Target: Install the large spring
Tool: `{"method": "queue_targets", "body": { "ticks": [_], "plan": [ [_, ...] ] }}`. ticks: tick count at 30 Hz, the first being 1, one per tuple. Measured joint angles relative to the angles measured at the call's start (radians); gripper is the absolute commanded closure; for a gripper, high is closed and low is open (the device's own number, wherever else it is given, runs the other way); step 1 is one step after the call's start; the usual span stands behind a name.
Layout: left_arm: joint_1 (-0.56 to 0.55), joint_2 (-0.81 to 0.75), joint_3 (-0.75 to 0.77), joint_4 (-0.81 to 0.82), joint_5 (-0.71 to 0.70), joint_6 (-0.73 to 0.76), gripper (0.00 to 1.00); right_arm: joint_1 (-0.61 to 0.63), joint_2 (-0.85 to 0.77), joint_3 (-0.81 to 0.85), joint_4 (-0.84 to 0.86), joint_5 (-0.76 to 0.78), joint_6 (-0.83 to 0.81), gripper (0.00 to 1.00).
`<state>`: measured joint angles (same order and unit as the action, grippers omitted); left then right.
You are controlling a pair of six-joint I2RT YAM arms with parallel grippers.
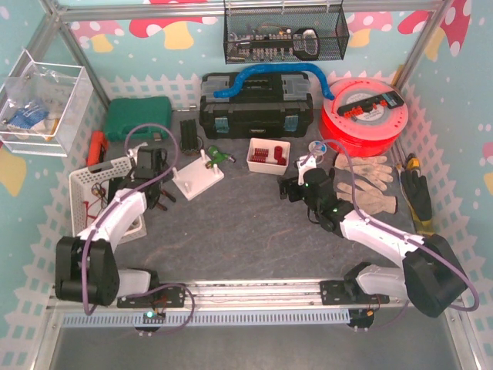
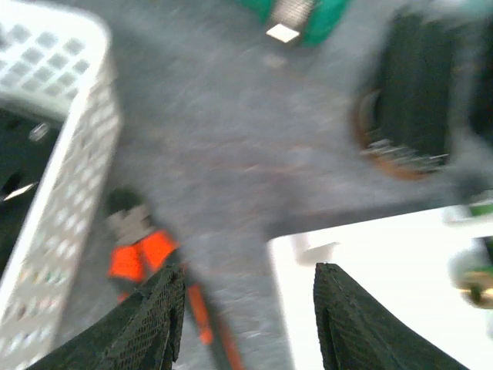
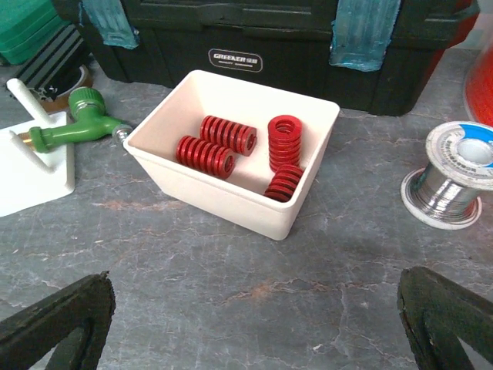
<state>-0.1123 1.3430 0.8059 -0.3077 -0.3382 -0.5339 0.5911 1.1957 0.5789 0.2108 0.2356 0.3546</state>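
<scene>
Inside the white bin point(image 3: 231, 196), four red springs point(image 3: 228, 135) are seen: two laid side by side on the left, one stood on end at the right, one leaned against the near right wall. Which of them is the large one cannot be told. None is touched by either arm.

Bin set on the grey mat, just in front of the black toolbox point(image 3: 254, 31). A solder spool point(image 3: 454, 173) is noted to its right. To its left, a green fitting point(image 3: 85, 123) is laid at the edge of a white base plate point(image 3: 31, 173) with an upright peg.

Right gripper point(image 3: 254, 308): jaws spread wide, nothing between them, held over bare mat on the near side of the bin.

Left gripper point(image 2: 246, 308): view blurred; fingers point(image 2: 166, 308) parted with a clear gap, nothing gripped. It is placed over the mat just left of the base plate. A white perforated basket point(image 2: 62, 154) and an orange-handled tool point(image 2: 142, 250) are recorded to its left.
</scene>
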Motion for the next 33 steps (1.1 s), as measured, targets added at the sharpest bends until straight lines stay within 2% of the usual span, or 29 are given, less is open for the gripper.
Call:
{"method": "queue_targets", "body": {
  "ticks": [6,9,12,14,17,24,33],
  "plan": [
    [-0.037,-0.068,0.050,0.136,0.191,0.109,0.57,0.003,0.007,0.000,0.014,-0.070,-0.015,0.00],
    [-0.084,-0.013,0.110,0.177,0.256,0.184,0.57,0.014,0.007,0.000,0.035,-0.113,-0.027,0.00],
    [-0.163,0.112,0.218,0.189,0.294,0.298,0.62,0.032,-0.002,-0.011,0.067,-0.145,-0.038,0.00],
    [-0.221,0.206,0.304,0.169,0.297,0.373,0.67,0.040,-0.015,-0.024,0.086,-0.151,-0.045,0.00],
    [-0.282,0.336,0.430,0.134,0.302,0.451,0.67,0.050,-0.039,-0.047,0.108,-0.150,-0.051,0.00],
    [-0.288,0.560,0.684,-0.020,0.347,0.497,0.63,0.052,-0.077,-0.066,0.131,-0.130,-0.058,0.00],
    [-0.287,0.704,0.803,-0.207,0.339,0.528,0.60,0.052,-0.081,-0.066,0.142,-0.118,-0.060,0.00]
  ]
}}
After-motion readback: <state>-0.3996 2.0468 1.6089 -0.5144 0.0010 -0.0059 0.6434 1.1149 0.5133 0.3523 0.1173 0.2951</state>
